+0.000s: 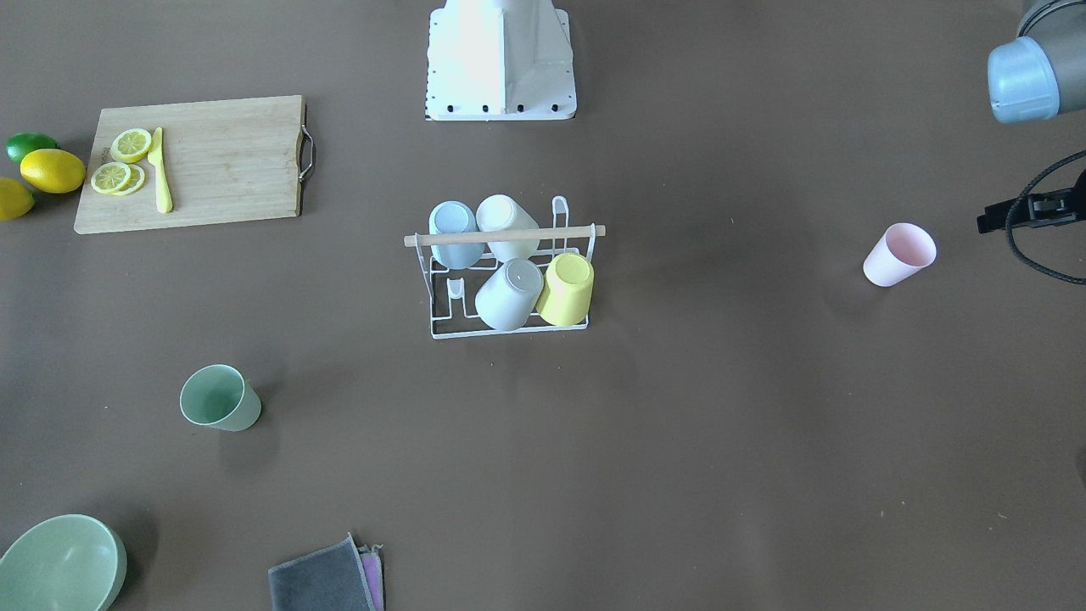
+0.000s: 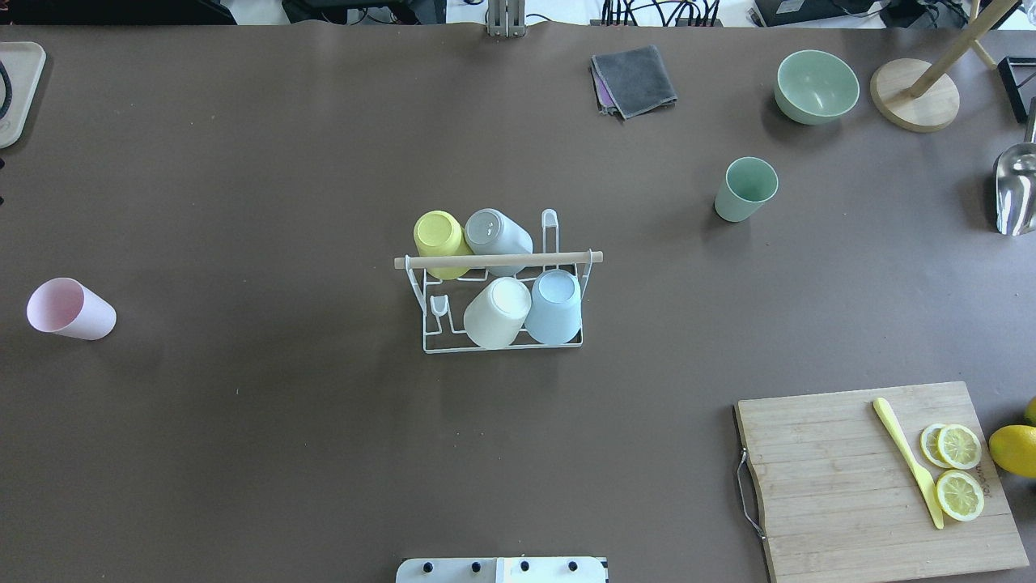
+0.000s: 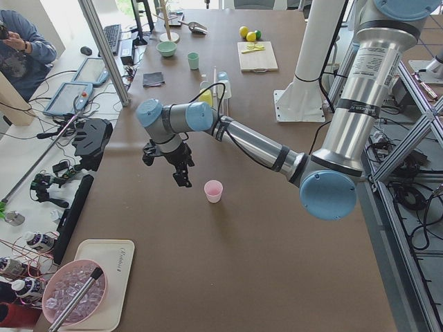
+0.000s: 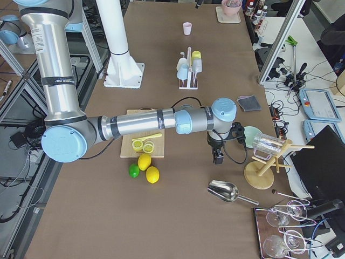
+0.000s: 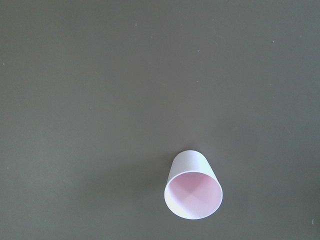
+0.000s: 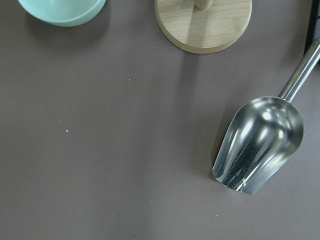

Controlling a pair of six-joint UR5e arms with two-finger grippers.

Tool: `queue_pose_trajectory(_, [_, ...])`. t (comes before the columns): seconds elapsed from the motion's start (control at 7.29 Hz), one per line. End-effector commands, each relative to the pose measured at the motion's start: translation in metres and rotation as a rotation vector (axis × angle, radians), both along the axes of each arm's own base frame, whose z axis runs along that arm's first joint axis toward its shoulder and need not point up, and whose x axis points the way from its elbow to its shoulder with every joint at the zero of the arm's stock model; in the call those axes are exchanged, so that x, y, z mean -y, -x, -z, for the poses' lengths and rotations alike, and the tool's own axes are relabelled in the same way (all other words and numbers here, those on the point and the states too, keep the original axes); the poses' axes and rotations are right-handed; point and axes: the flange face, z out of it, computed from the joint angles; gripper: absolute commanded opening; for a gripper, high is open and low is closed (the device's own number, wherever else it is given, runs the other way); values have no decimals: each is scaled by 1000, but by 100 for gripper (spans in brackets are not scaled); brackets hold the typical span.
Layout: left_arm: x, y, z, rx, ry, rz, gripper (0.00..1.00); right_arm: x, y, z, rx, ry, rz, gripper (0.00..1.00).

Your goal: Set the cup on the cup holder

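The white wire cup holder [image 2: 423, 320] with a wooden dowel [image 2: 498, 261] stands mid-table; it also shows in the front view [image 1: 437, 327]. It holds several upturned cups: yellow, grey, cream and light blue. A pink cup [image 1: 899, 255] stands upright on the table on my left; it also shows in the overhead view [image 2: 71, 309], the left side view [image 3: 213, 191] and the left wrist view [image 5: 192, 186]. A green cup [image 2: 745, 189] stands upright on my right. My left gripper [image 3: 184, 180] hovers beside the pink cup. My right gripper [image 4: 218, 158] hangs by the green bowl. Both are open.
A cutting board [image 2: 850, 502] carries lemon slices and a yellow knife, with lemons and a lime beside it. A green bowl [image 2: 816, 86], a grey cloth [image 2: 634, 78], a wooden stand [image 2: 914, 95] and a metal scoop [image 6: 260, 145] lie at the far right.
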Motion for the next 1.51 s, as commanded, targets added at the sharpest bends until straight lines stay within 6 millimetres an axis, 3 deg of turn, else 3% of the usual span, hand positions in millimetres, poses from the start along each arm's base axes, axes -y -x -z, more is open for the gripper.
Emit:
queue_pose_trajectory(0.0, [-4, -32, 4, 36, 103, -60, 99, 13, 15, 11, -6, -12, 15, 100])
queue_pose_trajectory(0.14, [8, -36, 9, 45, 53, -122, 99, 23, 23, 17, -11, 14, 27, 100])
queue_pose_trajectory(0.41, [43, -41, -5, 11, -130, -466, 99, 42, 26, 37, -33, 92, 30, 100])
queue_pose_trajectory(0.55, [46, -54, -8, 8, -172, -583, 99, 50, 35, 47, -41, 73, 47, 100])
queue_pose_trajectory(0.69, [53, -65, -13, 19, -176, -647, 99, 77, 47, 62, -78, 50, 59, 100])
queue_pose_trajectory(0.96, [61, -97, -15, 84, -186, -776, 99, 136, 91, 93, -100, 43, 106, 100])
queue_pose_trajectory(1.1, [64, -115, -19, 91, -207, -829, 99, 158, 109, 100, -74, 65, 124, 100])
queue_pose_trajectory(1.24, [69, -120, -25, 92, -231, -866, 99, 178, 137, 113, -17, 82, 168, 100])
queue_pose_trajectory(1.37, [71, -128, -31, 77, -231, -897, 99, 188, 171, 139, 4, 72, 202, 100])
